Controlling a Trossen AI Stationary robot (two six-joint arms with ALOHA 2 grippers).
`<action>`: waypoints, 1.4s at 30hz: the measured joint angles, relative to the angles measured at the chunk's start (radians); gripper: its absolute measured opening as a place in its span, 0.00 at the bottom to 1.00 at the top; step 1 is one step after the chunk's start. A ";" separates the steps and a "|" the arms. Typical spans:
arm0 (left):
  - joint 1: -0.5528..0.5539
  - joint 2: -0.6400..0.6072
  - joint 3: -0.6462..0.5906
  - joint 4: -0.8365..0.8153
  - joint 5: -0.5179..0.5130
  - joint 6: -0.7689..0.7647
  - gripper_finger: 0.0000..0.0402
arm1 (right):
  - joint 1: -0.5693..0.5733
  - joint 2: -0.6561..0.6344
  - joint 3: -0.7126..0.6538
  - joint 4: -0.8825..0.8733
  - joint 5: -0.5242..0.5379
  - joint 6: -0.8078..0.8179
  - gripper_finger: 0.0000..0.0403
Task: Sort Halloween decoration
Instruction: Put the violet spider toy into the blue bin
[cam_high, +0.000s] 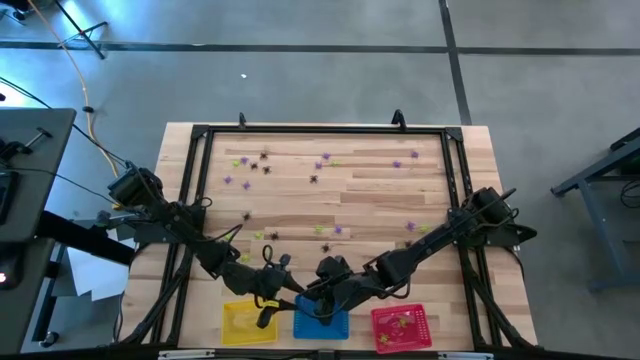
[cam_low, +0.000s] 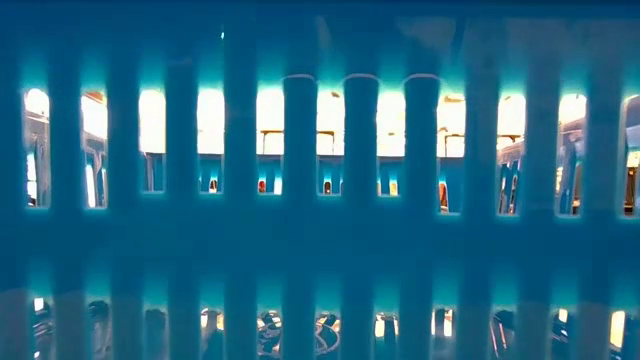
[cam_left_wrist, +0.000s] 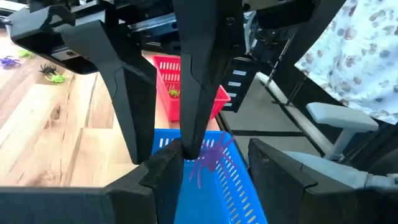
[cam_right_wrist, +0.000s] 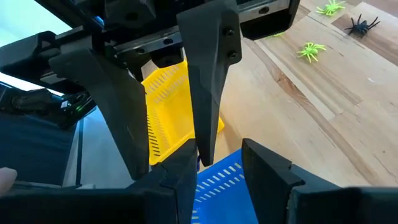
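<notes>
Small black, purple and green spiders (cam_high: 262, 156) lie scattered over the wooden table's far half. Yellow (cam_high: 248, 322), blue (cam_high: 322, 322) and red (cam_high: 402, 328) baskets stand along the near edge. My left gripper (cam_left_wrist: 214, 171) and my right gripper (cam_right_wrist: 221, 168) face each other tip to tip above the blue basket's far left corner, and both are open. A purple spider (cam_left_wrist: 208, 158) shows between my left fingers, over the blue basket (cam_left_wrist: 217, 186). I cannot tell whether it rests in the basket or touches a finger.
The red basket (cam_left_wrist: 186, 87) holds a green piece. More spiders lie on the boards (cam_right_wrist: 311, 50) beyond the baskets. A black frame (cam_high: 200, 130) rims the table. The blue basket's slatted wall (cam_low: 320, 200) fills the low view. Flowered cloth (cam_left_wrist: 360, 56) shows beyond the table's edge.
</notes>
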 joint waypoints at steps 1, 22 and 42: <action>0.000 0.003 0.000 0.003 0.000 0.000 0.42 | -0.001 0.000 0.000 0.001 0.000 0.000 0.30; 0.018 0.073 0.050 0.025 0.081 0.028 0.38 | 0.008 0.002 0.002 0.039 -0.003 -0.005 0.30; 0.025 0.044 0.049 -0.213 0.081 0.062 0.09 | 0.014 0.000 0.001 -0.073 -0.050 0.055 0.12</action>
